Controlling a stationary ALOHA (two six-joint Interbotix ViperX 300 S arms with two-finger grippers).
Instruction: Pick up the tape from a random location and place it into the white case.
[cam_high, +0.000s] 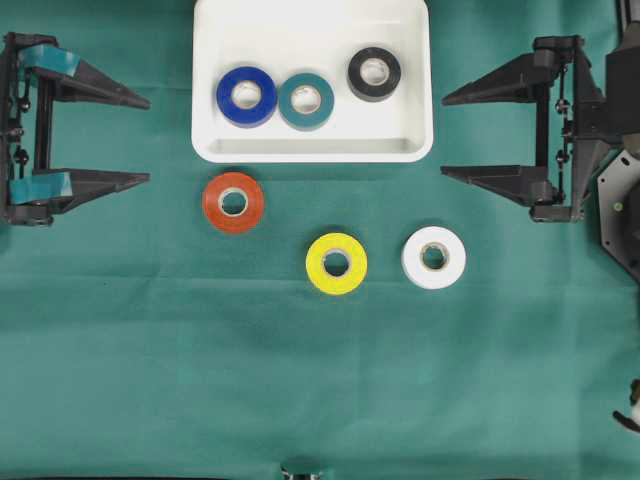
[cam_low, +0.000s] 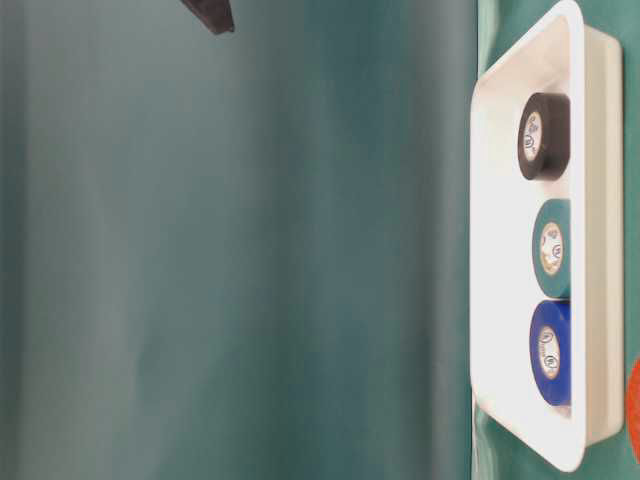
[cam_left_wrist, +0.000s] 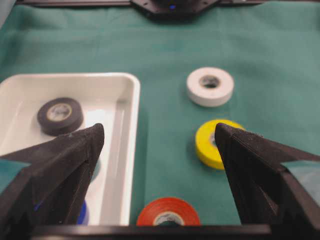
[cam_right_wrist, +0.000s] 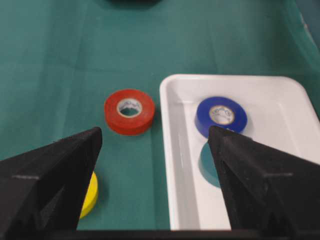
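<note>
The white case (cam_high: 312, 148) lies at the back middle of the green cloth and holds a blue tape roll (cam_high: 246, 96), a teal roll (cam_high: 306, 101) and a black roll (cam_high: 374, 73). On the cloth in front of it lie an orange-red roll (cam_high: 233, 202), a yellow roll (cam_high: 336, 263) and a white roll (cam_high: 433, 257). My left gripper (cam_high: 145, 140) stands open at the left edge, empty. My right gripper (cam_high: 447, 135) is open at the right, also empty. Both are well apart from every roll.
The green cloth (cam_high: 320, 400) covers the whole table. In the table-level view only the case (cam_low: 520, 400) with its three rolls, one black fingertip (cam_low: 212, 14) and an edge of the orange-red roll show.
</note>
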